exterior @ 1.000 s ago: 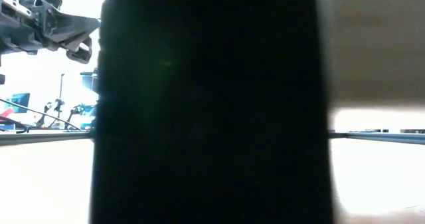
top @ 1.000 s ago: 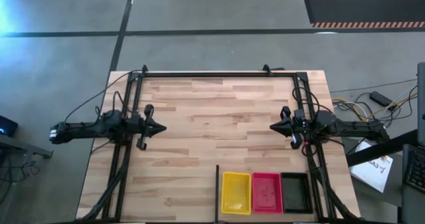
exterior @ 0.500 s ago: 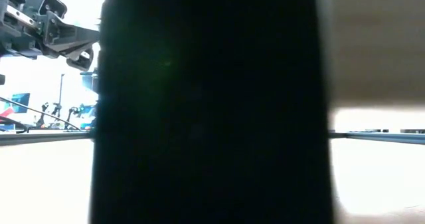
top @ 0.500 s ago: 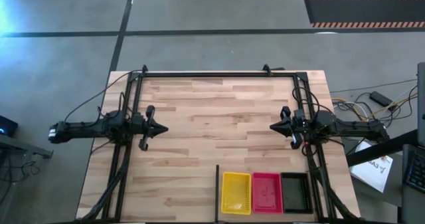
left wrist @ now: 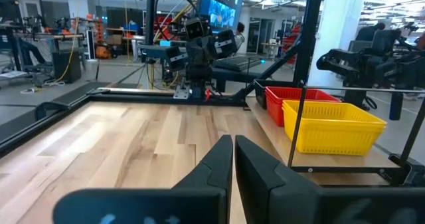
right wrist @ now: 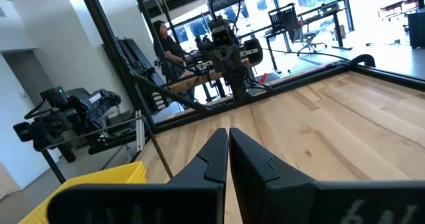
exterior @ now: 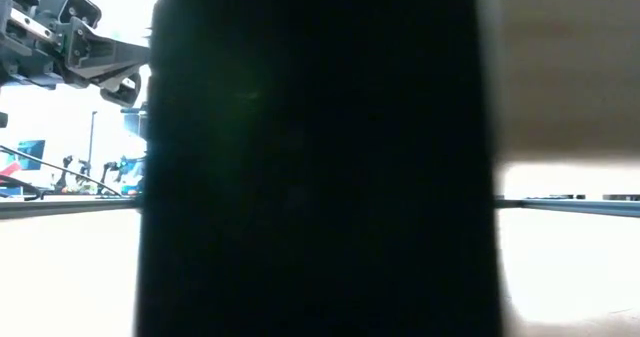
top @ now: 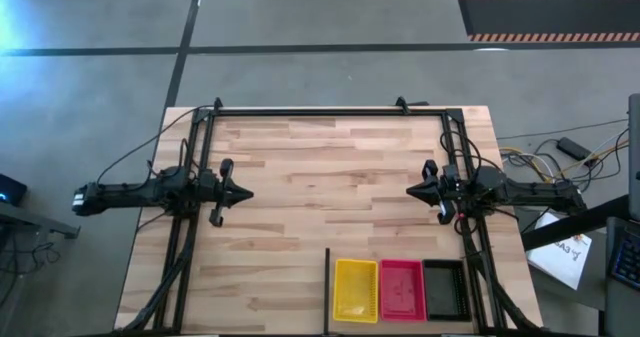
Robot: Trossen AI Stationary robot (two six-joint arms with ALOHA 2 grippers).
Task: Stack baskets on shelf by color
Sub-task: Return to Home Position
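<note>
2 dark arms [top: 140, 192], thin black cables [top: 128, 159]; tapered black jaws.

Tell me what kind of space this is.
Probably a robotics lab or open workshop: concrete floor with a hazard-striped mat, equipment benches beyond the table, a person standing nearby.

Even daylight — low view glare-washed

Three basket stacks stand in one row on the shelf [top: 400, 256], a patch of light wood planks at the counter edge on the right arm's side. The shelf lies between a thin black bar [top: 327, 282] and a black frame rail [top: 484, 277]. From bar to rail come the yellow stack [top: 355, 290], the pink-red stack [top: 402, 289] and the black stack [top: 445, 289]. All are upright and open side up, with neighbours just beside each other. The walls are perforated like mesh. The count per stack cannot be told.
</note>
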